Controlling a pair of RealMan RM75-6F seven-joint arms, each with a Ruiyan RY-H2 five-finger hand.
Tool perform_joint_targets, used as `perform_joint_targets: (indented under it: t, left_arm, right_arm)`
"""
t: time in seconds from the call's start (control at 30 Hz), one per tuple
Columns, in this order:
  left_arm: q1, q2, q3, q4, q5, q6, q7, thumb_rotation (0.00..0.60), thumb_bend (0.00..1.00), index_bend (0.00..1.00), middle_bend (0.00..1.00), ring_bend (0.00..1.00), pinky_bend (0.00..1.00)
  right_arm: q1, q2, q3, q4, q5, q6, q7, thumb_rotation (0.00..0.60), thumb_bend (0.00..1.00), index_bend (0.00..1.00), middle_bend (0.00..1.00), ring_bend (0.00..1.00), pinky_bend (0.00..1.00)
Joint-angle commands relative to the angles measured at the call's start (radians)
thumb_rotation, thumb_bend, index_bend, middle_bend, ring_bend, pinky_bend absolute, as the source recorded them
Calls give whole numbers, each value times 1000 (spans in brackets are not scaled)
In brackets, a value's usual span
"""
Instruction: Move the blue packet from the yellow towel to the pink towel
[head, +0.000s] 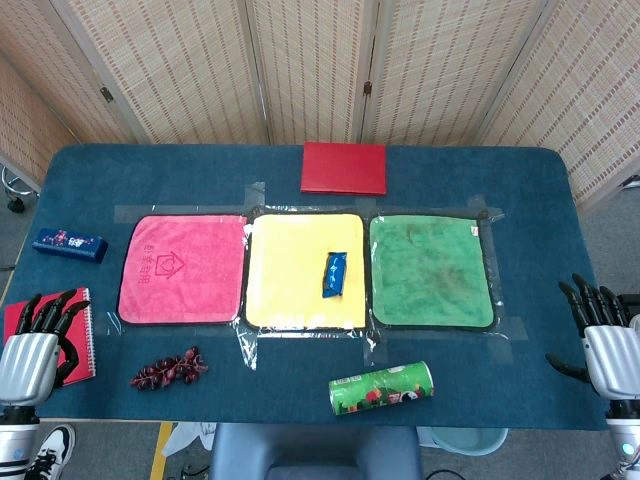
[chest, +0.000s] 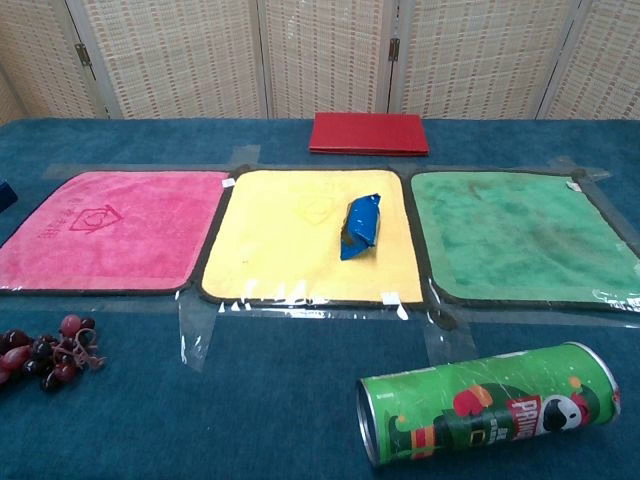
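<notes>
Woven folding screens stand behind a bench (head: 300, 385) covered in dark blue cloth, where three towels lie taped in a row: the pink towel (head: 183, 268), the yellow towel (head: 305, 270) and a green towel (head: 431, 270). One blue packet (head: 335, 273) rests on the right half of the yellow towel, its long axis running from the near edge toward the screens, tilted slightly. The head view alone shows both hands, well apart from the towels: the left hand (head: 35, 345) over a red notebook (head: 50, 340), the right hand (head: 605, 340) off the bench's right edge, the left hand's fingers partly curled, the right hand's spread, and both holding nothing. One green chip can (chest: 490, 400) lies on its side, one grape bunch (chest: 45, 350) sits near the pink towel, and one red folder (head: 343, 168) lies at the back.
</notes>
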Motion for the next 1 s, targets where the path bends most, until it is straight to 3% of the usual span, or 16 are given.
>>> perform_joint_targets:
  t: [0.03, 0.73, 1.0]
  left_arm:
    - [1, -5, -3, 5, 1, 6, 0, 600, 983, 241, 143, 176, 70]
    - [14, -3, 5, -4, 15, 23, -6, 600, 982, 232, 144, 176, 70]
    - [11, -13, 2, 12, 11, 16, -15, 600, 983, 230, 144, 176, 70]
  right_arm:
    - [0, 2, -1, -1, 0, -2, -2, 600, 124, 0, 0, 57, 0]
    - [-32, 5, -18, 7, -22, 37, 24, 600, 125, 0, 0, 60, 0]
    - [18, -7, -3, 8, -45, -11, 11, 600, 125, 0, 0, 61, 0]
